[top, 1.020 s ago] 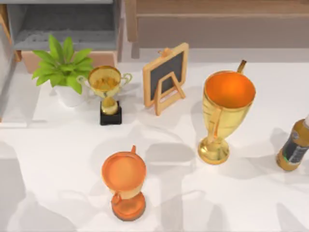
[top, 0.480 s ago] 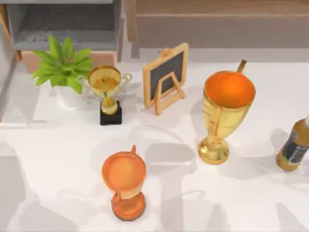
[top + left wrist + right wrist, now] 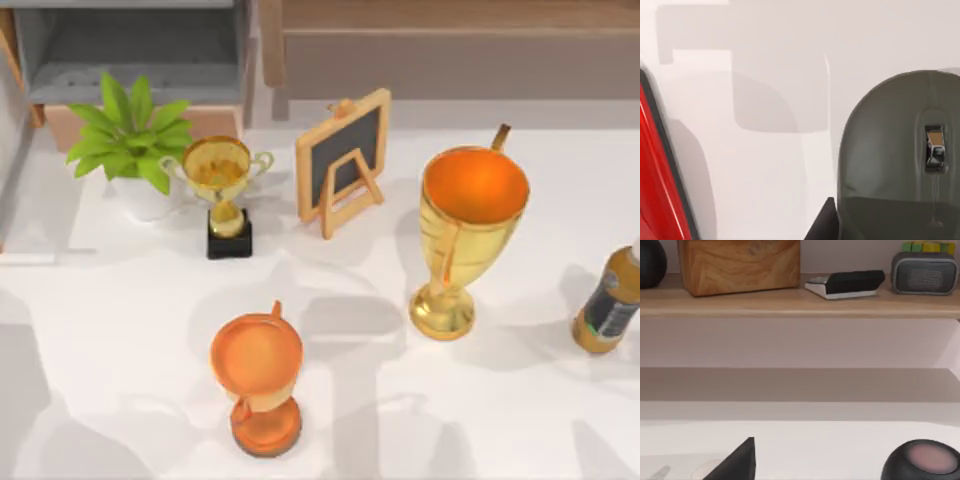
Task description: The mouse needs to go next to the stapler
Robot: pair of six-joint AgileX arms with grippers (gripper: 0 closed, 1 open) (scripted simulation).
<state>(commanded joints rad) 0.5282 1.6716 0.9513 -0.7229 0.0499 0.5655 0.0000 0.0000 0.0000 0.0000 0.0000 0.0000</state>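
The left arm is closing in over the grey mouse (image 3: 900,160) on the white worktop (image 3: 775,165), a red-sided object (image 3: 657,190), perhaps the stapler, near it. Whether the left end effector is wide or narrow, I cannot tell. Next comes grasping the mouse. Large gold trophy (image 3: 468,235), orange cup (image 3: 257,380) and chalkboard (image 3: 343,155) stand further off.

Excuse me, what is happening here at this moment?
Nothing is held yet. The left wrist view looks down close over a grey mouse on the white table, with a red object beside it. The top view shows three trophies, a plant, a small chalkboard and a bottle.
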